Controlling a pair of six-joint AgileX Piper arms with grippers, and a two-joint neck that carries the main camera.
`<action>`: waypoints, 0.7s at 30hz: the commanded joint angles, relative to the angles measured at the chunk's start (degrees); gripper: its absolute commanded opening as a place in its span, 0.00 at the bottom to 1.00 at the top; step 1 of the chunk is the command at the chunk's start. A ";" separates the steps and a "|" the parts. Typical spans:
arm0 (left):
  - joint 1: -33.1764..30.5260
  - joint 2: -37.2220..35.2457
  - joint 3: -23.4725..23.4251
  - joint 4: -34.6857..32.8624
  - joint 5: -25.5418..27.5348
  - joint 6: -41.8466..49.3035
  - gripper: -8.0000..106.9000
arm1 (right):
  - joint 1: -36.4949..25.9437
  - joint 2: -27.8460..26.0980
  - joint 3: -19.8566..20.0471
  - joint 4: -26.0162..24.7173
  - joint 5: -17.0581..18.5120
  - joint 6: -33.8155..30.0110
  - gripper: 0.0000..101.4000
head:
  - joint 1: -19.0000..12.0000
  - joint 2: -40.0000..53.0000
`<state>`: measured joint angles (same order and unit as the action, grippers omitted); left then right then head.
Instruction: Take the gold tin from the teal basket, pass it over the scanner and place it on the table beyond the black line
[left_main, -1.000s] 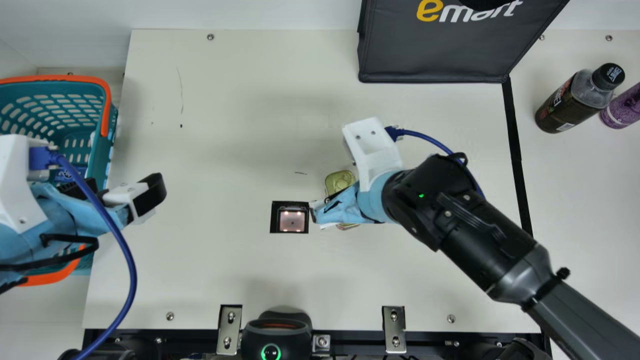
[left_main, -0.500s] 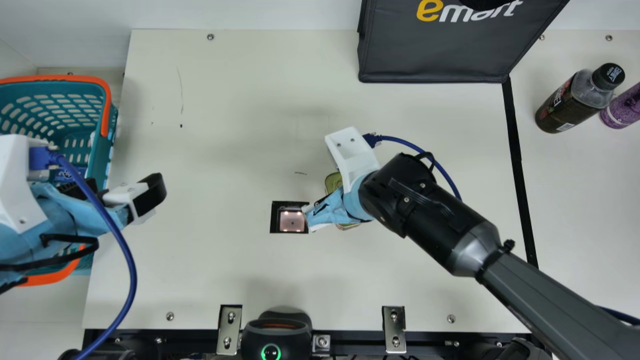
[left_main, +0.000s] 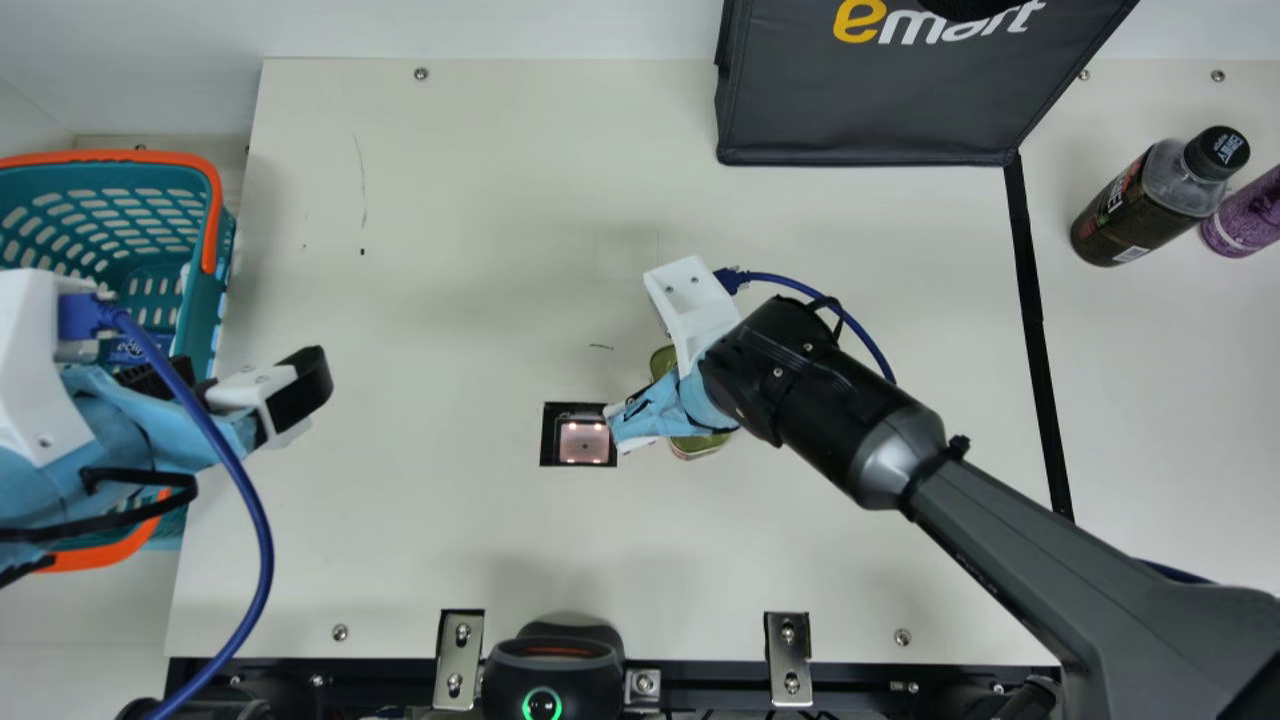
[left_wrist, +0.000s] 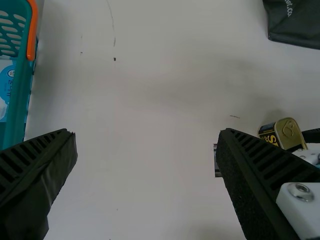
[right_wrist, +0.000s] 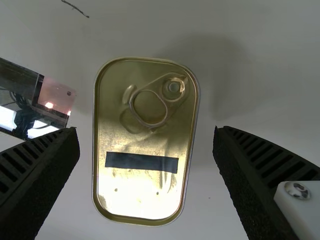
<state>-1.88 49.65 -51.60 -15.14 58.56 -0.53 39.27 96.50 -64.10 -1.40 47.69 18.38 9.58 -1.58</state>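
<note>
In the main view, the right claw (left_main: 622, 425) is hovering over the gold tin (left_main: 697, 447), whose 2 ends are peeking out from under it. The scanner (left_main: 584, 443) is lying just beside that claw's tips. On the claw's other side, well apart, the black line (left_main: 1035, 320) is crossing the surface (left_main: 450, 540), and 2 bottles, 1 dark (left_main: 1115, 225) and 1 purple (left_main: 1245, 215), are standing beyond it. The left claw (left_main: 245, 378) is hanging with its fingers spread, near the rim of the teal basket (left_main: 212, 300).

In the left wrist view, the left claw's 2 ribbed fingers are standing wide apart. The tin is resting on the surface beyond 1 of them, near the right claw.

In the right wrist view, the right claw is holding its 2 fingers spread. The tin is lying between them, touching neither, its ring-pull lid facing up and a dark strip (right_wrist: 141, 162) crossing it.
</note>
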 joint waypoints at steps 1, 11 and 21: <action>0.00 0.00 0.00 0.00 0.00 0.00 0.85 | -0.14 0.43 -0.10 0.07 -0.16 -0.20 0.94 | -1.66 0.00; 0.00 0.00 0.00 0.00 0.00 0.00 0.85 | -0.76 1.56 -0.28 0.32 -0.27 -0.26 0.41 | -1.66 0.00; 0.00 0.00 0.00 0.00 0.00 0.00 0.85 | -0.92 0.35 -3.03 -0.92 3.25 -0.09 0.00 | -1.66 0.00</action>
<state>-1.88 49.65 -51.60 -15.14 58.56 -0.53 38.35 97.00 -66.70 -2.10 50.12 18.38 9.58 -1.58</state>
